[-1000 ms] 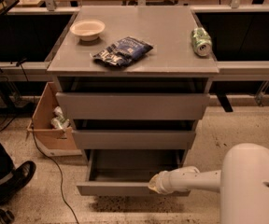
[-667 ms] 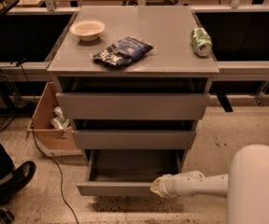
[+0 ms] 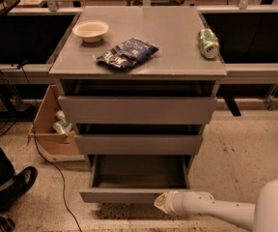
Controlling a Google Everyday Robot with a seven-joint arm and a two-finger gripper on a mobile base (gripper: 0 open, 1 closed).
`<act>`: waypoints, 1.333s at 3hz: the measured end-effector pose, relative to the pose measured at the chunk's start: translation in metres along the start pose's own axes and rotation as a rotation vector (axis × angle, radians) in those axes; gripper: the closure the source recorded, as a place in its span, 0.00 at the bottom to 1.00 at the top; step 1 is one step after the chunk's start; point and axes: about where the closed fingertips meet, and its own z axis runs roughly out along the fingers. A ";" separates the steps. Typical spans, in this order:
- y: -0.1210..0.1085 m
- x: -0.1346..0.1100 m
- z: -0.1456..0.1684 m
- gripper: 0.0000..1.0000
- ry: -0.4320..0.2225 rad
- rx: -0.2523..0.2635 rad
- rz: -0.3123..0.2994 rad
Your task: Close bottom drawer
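At the foot of the grey cabinet (image 3: 139, 110), the bottom drawer (image 3: 129, 195) stands pulled out, its shallow tray showing. My jaws hover low just before its front panel, right of middle; I cannot tell whether they touch it, but they are shut. On the surface (image 3: 177, 57) above lie a bowl (image 3: 90, 31), a dark bag (image 3: 127, 53) and a can (image 3: 208, 43). A cardboard box (image 3: 49, 124) sits left.

Three grey drawers (image 3: 139, 109), the bottom drawer (image 3: 119, 195) lowest, with one gripper (image 3: 161, 203) at its front edge. On top lie one bowl (image 3: 90, 31), one snack bag (image 3: 127, 53) and one can (image 3: 208, 42). One cardboard box (image 3: 45, 115) holds perhaps two containers (image 3: 62, 125).
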 end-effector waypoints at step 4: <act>-0.020 0.005 0.036 1.00 -0.140 0.029 0.019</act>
